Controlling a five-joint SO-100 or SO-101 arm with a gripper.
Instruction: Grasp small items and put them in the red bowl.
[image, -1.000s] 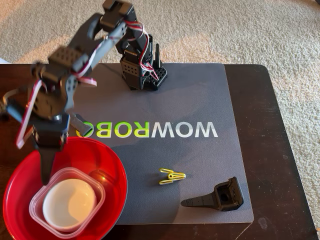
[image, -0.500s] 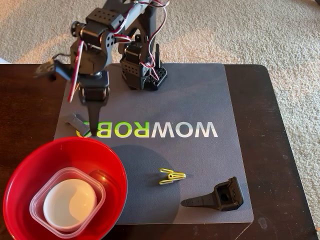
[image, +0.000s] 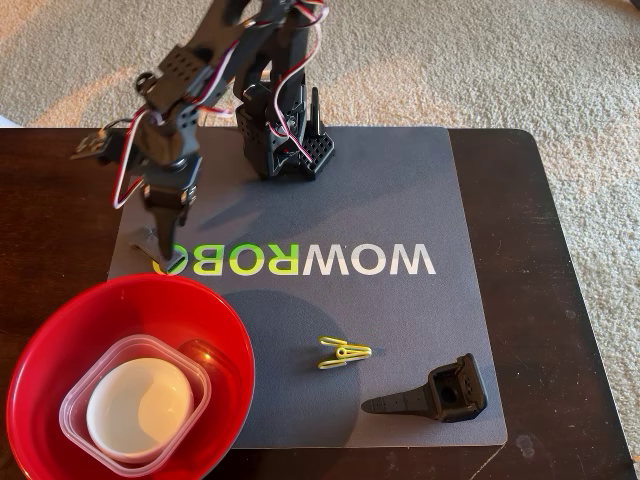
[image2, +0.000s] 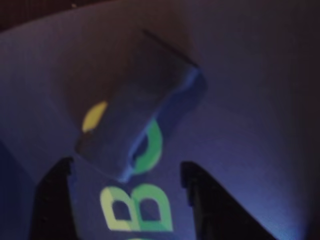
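Note:
The small grey plastic piece lies on the mat over the green logo letters; in the fixed view it sits at the mat's left edge. My gripper points down right beside it. In the wrist view the gripper is open, with a dark finger on either side of the piece's near end. The red bowl stands at the front left and holds the clear square tub with the small white bowl inside it. A yellow-green clip and the black pointed part lie on the mat's front.
The grey mat with its WOWROBO logo lies on a dark wooden table. The arm's black base stands at the mat's back edge. Carpet shows beyond the table.

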